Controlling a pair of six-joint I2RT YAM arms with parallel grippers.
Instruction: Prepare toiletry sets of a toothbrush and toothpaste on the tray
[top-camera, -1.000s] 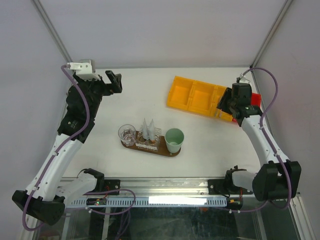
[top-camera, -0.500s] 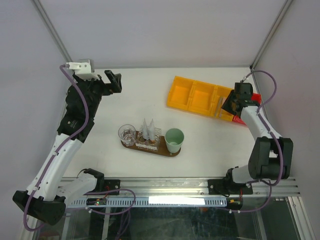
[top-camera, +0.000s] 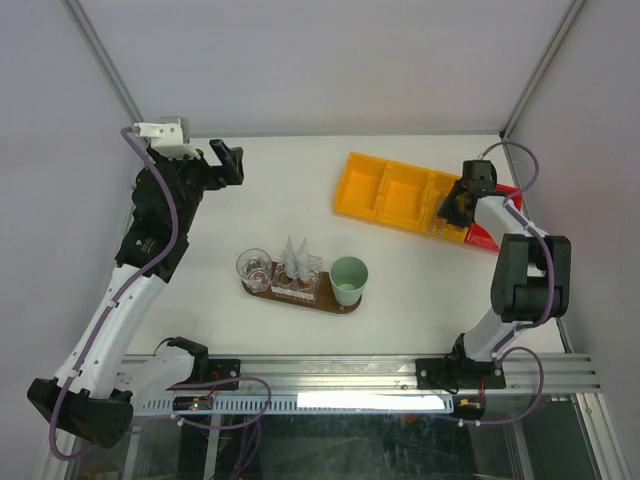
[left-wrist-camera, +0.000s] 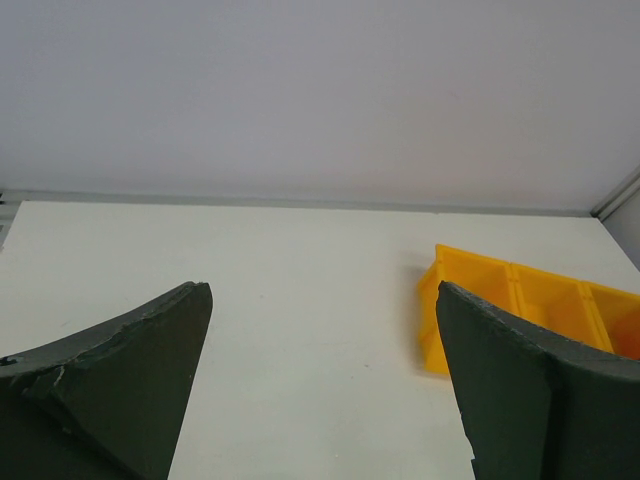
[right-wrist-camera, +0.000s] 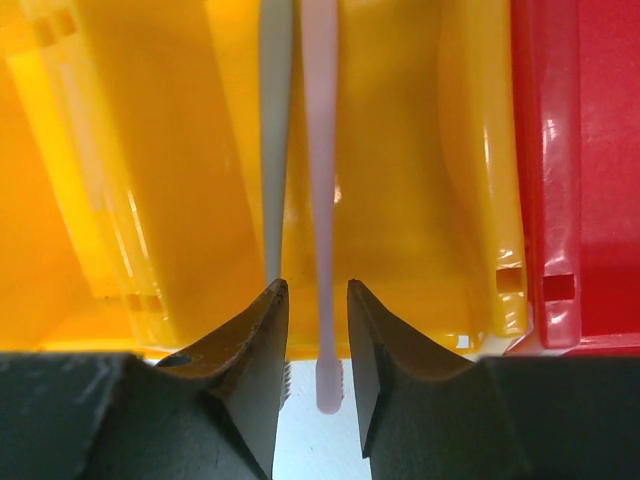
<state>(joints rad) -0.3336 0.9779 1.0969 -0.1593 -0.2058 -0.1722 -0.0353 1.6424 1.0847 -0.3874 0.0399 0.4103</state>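
Note:
A pink toothbrush (right-wrist-camera: 320, 200) and a grey toothbrush (right-wrist-camera: 276, 130) lie side by side in the end compartment of the yellow bin (right-wrist-camera: 130, 150), their heads sticking out over its near rim. My right gripper (right-wrist-camera: 318, 285) straddles the pink one, narrowly open, with a gap on each side of the handle. The grey one runs behind the left finger. The dark wooden tray (top-camera: 345, 305) sits at the table's middle with two white toothpaste tubes (top-camera: 296, 256) upright on it. My left gripper (top-camera: 228, 165) hovers wide open and empty at the far left.
A clear glass (top-camera: 253, 268) stands on the tray's left end and a mint-green cup (top-camera: 349, 277) on its right end. The yellow bin (top-camera: 385, 190) lies at the back right, with a red bin (right-wrist-camera: 580, 150) against its right side.
The right arm has reached further back to the yellow bin's end compartment, and its jaws have narrowed around the pink toothbrush. The left arm has not moved.

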